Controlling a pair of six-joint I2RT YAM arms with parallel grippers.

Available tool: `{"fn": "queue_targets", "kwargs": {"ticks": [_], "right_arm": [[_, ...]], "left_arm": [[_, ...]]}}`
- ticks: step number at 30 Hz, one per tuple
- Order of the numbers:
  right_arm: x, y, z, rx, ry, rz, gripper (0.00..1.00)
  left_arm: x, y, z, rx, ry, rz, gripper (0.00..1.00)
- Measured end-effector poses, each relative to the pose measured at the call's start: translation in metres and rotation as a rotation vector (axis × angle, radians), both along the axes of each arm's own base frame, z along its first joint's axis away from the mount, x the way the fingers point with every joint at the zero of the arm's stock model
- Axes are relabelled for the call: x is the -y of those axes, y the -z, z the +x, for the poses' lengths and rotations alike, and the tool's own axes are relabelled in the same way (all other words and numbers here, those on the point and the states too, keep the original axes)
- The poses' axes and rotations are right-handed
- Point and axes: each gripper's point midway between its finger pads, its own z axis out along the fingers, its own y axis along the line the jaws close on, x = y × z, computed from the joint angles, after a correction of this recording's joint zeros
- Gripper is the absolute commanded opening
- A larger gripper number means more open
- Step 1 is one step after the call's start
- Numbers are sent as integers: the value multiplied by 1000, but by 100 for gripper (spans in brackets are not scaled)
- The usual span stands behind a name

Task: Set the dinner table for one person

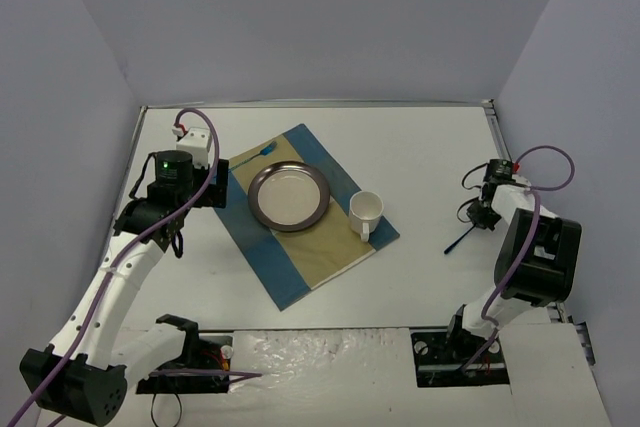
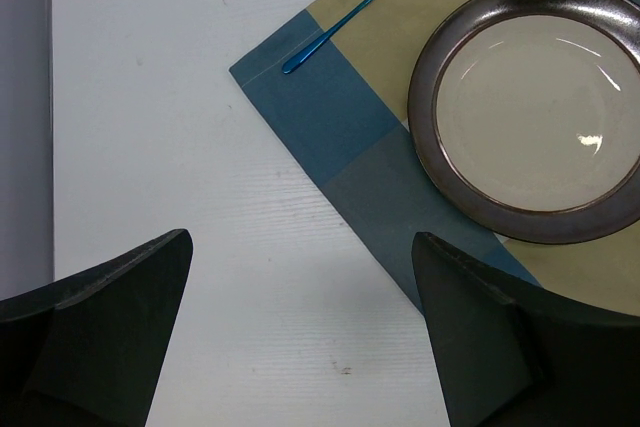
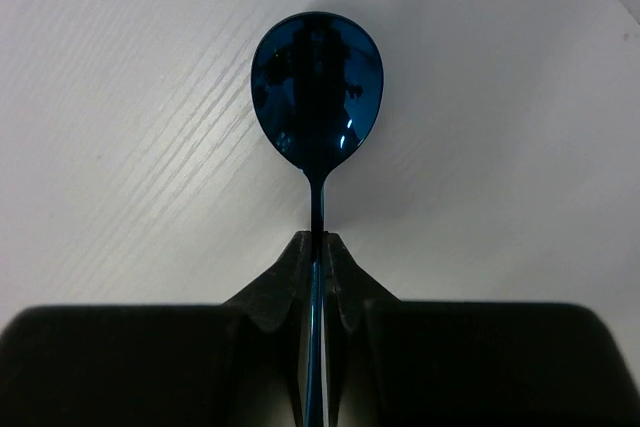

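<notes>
Spoon (image 3: pixel 316 97) sits pinched in right hand (image 3: pixel 316 244); dinner table (image 3: pixel 120 97) lies beneath.

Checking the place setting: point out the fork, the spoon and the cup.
fork (image 2: pixel 360 10), left wrist view, middle of the handle.
spoon (image 3: pixel 317 87), right wrist view, centre of the bowl.
cup (image 1: pixel 366 209), top view, its open mouth.

White dinner table (image 1: pixel 420 147); blue spoon (image 3: pixel 316 97); blue-tan mat (image 1: pixel 300 262)

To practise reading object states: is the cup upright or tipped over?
Upright. The cup shows its round rim to the overhead camera, its base on the mat.
</notes>
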Motion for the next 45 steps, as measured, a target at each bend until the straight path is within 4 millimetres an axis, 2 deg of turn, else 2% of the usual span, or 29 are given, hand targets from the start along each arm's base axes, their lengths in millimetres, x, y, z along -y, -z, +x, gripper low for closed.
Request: {"fn": "queue_targets", "kwargs": {"ticks": [2, 4, 7, 9, 12, 14, 16, 22, 28, 30, 34, 40, 45], "right_arm": [[-5, -10, -1, 17, -2, 8, 0], [-12, -30, 3, 72, -10, 5, 0], [-30, -72, 16, 193, -45, -6, 0], [-49, -101, 25, 281, -81, -6, 0], [-89, -138, 35, 394, -151, 20, 0], [-117, -151, 35, 439, -192, 50, 0], [-149, -158, 30, 461, -236, 86, 0], [-225, -171, 11, 489, -332, 164, 0], [-322, -198, -14, 550, -444, 270, 0], [-349, -204, -23, 563, -470, 311, 0], [-367, -196, -31, 558, -424, 340, 0], [-398, -160, -43, 485, -381, 364, 0], [-411, -134, -49, 426, -342, 373, 0]], "left_arm": [[-1, 0, 0, 1, -5, 2, 89], [-3, -1, 0, 3, -12, 3, 89], [-7, -2, 0, 8, -26, 4, 89], [-10, -4, 0, 15, -37, 4, 89], [-13, -6, 1, 25, -49, 5, 89], [-15, -5, 1, 29, -55, 7, 89], [-16, -3, 1, 27, -62, 10, 89], [-22, 1, 1, 25, -90, 23, 88], [-27, 1, 2, 30, -117, 29, 88], [-28, 0, 2, 33, -122, 30, 88], [-30, 0, 3, 36, -134, 36, 88], [-33, 1, 3, 41, -151, 42, 88], [-34, 1, 3, 42, -156, 45, 88]]}}
